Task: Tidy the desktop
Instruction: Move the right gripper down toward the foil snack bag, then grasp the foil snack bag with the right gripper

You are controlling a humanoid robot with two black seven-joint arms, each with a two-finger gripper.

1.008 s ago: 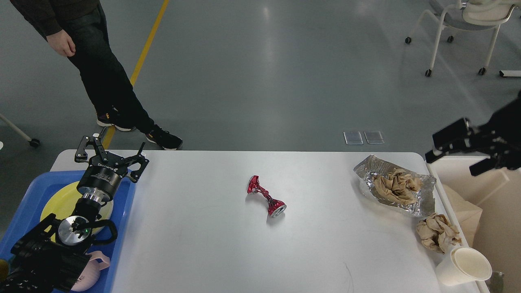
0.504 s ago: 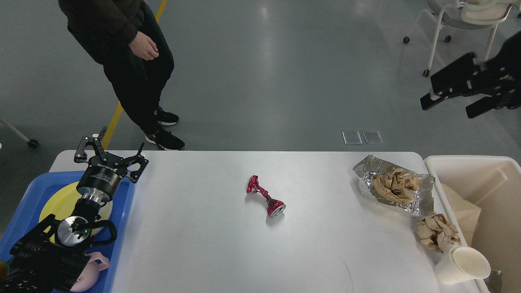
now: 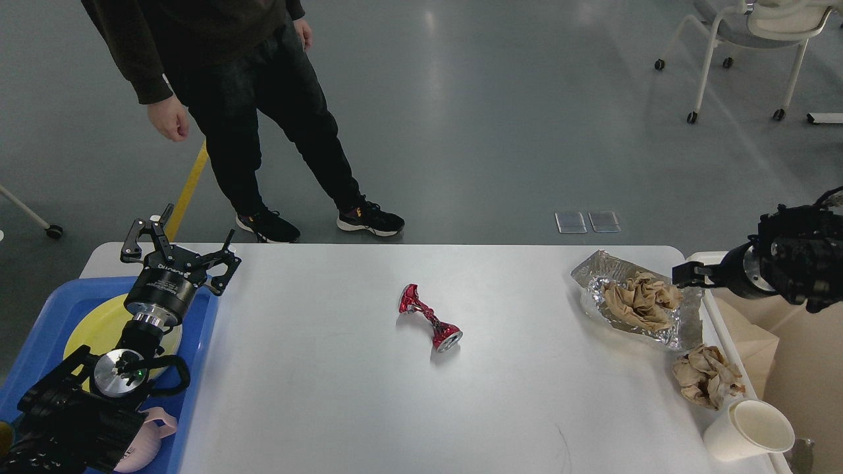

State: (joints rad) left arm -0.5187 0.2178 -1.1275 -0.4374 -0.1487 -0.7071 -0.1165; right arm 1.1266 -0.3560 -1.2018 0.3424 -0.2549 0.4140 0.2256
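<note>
- Desktop (image 3: pixel 329 395), white with rounded corners, spans nearly the full width of the view, in front of and below the camera.
- At its middle lies a crushed red can (image 3: pixel 430 317), on its side and well apart from everything else.
- Toward the far right corner sits a sheet of crumpled foil (image 3: pixel 678 316) with a wad of brown paper (image 3: pixel 639 299) on it.
- A second brown paper wad (image 3: pixel 708 376) lies near the right edge, just beside a white paper cup (image 3: pixel 747 431) standing upright.
- Left gripper (image 3: pixel 179 253) hovers over the far end of a blue tray (image 3: pixel 197 355) at the left edge, fingers spread wide and holding nothing.
- A yellow plate (image 3: pixel 89 329) rests in the tray, partly under the arm.
- Right gripper (image 3: pixel 688 273) comes in above the cream bin (image 3: pixel 810 368), pointing at the foil; it is seen end-on, so I cannot tell how far it is open.
- A person in dark clothes (image 3: pixel 263 99) stands on the floor beyond the far edge.
</note>
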